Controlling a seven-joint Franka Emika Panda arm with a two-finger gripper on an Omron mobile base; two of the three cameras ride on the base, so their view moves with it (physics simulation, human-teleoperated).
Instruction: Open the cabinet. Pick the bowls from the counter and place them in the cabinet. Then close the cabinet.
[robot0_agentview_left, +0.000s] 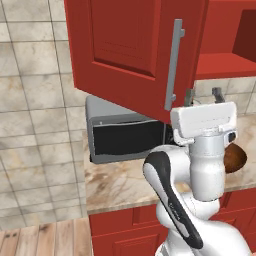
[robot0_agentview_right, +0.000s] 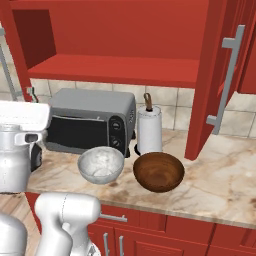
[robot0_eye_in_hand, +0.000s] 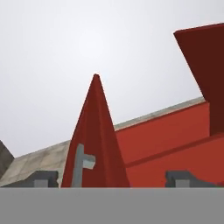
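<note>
The cabinet (robot0_agentview_right: 115, 67) stands with both doors swung out and its red shelf bare. Just under the left door (robot0_agentview_left: 130, 45), to the right of its grey bar handle (robot0_agentview_left: 174, 65), my gripper (robot0_agentview_left: 203, 95) points upward, open, with nothing between its fingers. In the hand view the gripper (robot0_eye_in_hand: 113, 179) faces that door's edge and its handle (robot0_eye_in_hand: 81, 164). On the counter (robot0_agentview_right: 220, 185) sit the two bowls side by side: the marble one (robot0_agentview_right: 101, 164) on the left and the wooden one (robot0_agentview_right: 158, 171) on the right. My hand partly hides the wooden bowl (robot0_agentview_left: 235, 157).
A grey toaster oven (robot0_agentview_right: 90, 122) stands at the back of the counter behind the marble bowl, with a paper towel roll (robot0_agentview_right: 149, 129) to its right. The right cabinet door (robot0_agentview_right: 220, 75) juts out over the counter. Red base cabinets (robot0_agentview_right: 165, 240) run below.
</note>
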